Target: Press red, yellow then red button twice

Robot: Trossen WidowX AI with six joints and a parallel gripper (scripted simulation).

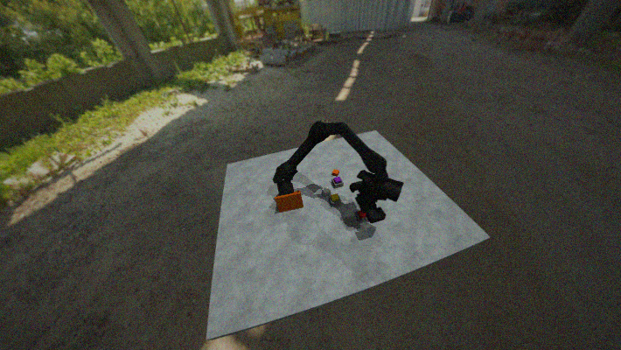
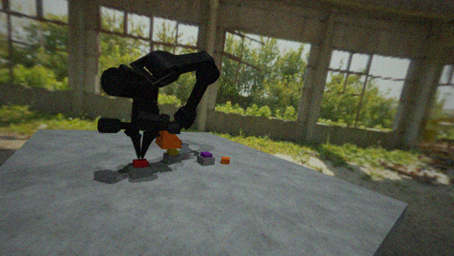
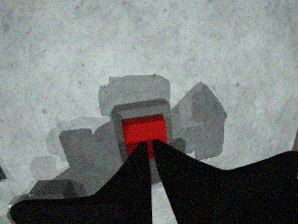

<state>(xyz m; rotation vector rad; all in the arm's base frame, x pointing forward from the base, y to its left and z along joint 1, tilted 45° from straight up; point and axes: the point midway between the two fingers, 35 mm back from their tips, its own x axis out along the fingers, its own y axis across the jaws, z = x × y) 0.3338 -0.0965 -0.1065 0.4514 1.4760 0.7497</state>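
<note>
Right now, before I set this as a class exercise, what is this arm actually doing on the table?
The single black arm is bent over the grey table with its end effector pointing straight down, shut and holding nothing. Its closed fingertips sit on top of the red button, at or just short of pressing it. The yellow button, the purple button and the small orange block lie off to the side, apart from the arm.
</note>
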